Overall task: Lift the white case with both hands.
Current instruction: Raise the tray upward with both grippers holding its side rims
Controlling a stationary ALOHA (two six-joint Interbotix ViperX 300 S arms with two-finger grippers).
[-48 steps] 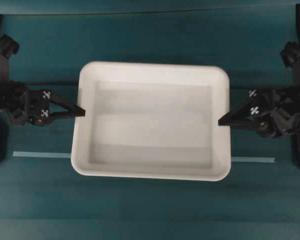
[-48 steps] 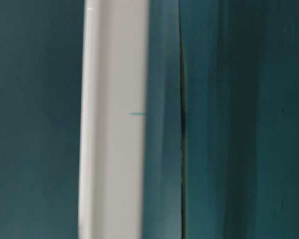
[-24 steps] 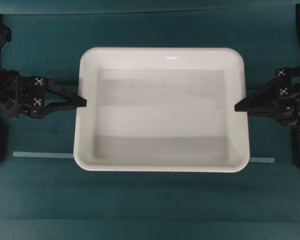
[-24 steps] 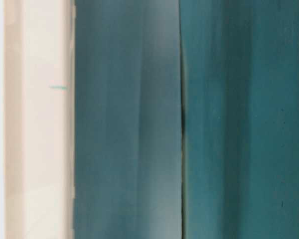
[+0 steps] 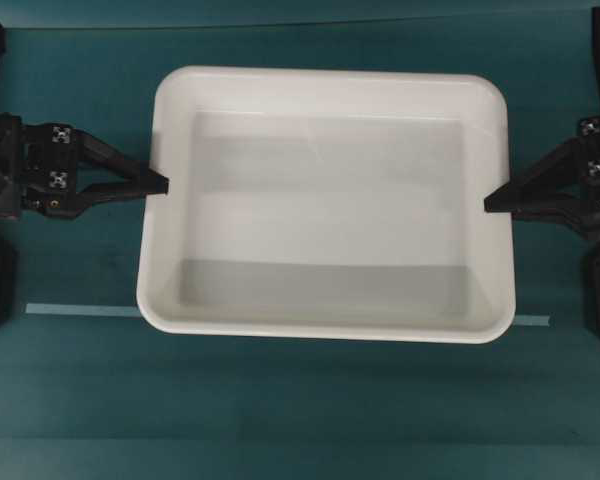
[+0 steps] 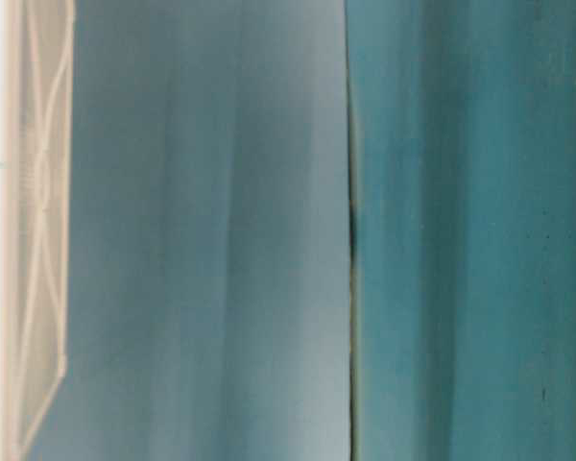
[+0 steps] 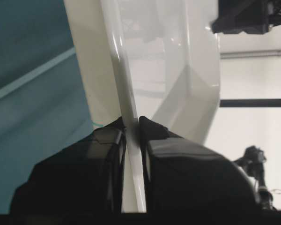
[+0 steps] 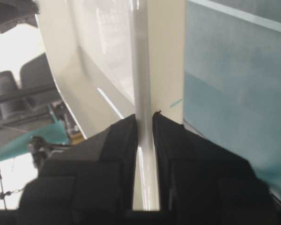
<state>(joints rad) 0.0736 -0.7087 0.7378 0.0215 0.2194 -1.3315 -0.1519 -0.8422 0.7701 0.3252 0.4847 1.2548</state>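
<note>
Each gripper, left (image 5: pixel 158 184) and right (image 5: pixel 494 202), pinches only the thin rim of the white case (image 5: pixel 325 205) held above the table (image 5: pixel 300 420); uneven lifting could tilt it and slip it free.

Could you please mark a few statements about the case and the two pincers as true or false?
1. The left pincer is clamped on the rim of the case. True.
2. The right pincer hangs open above the middle of the case. False: it is shut on the rim at the case's right edge.
3. The case holds several small objects. False: its inside is bare.
4. The two pincers grip opposite short sides of the case. True.
5. A pale tape strip on the teal table runs partly under the case in the overhead view. True.
6. The case is round. False: it is rectangular with rounded corners.
</note>
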